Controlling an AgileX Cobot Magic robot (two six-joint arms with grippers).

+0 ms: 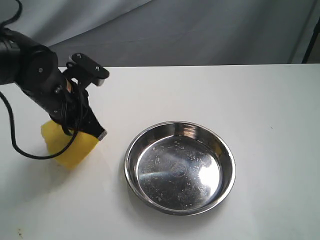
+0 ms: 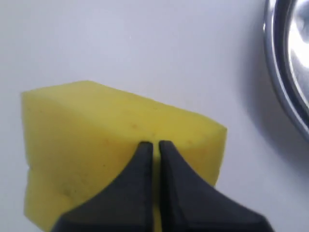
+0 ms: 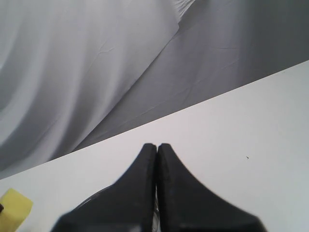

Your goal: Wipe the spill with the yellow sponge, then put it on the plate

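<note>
The yellow sponge [image 1: 70, 147] hangs tilted above the white table at the left, left of the plate [image 1: 131, 165]. My left gripper [image 1: 95, 131] holds it from above. In the left wrist view its fingers [image 2: 140, 183] stand almost together, with a thin strip of the sponge [image 2: 96, 130] pinched between them. The plate's rim [image 2: 285, 77] shows at the edge of that view. My right gripper [image 3: 157, 146] is shut on nothing above the table, and a corner of the sponge [image 3: 14, 210] shows far off in its view. The spill is not visible.
The stainless plate holds nothing. A grey cloth backdrop [image 1: 200, 30] hangs behind the table's far edge. A black cable [image 1: 20, 145] loops from the left arm down beside the sponge.
</note>
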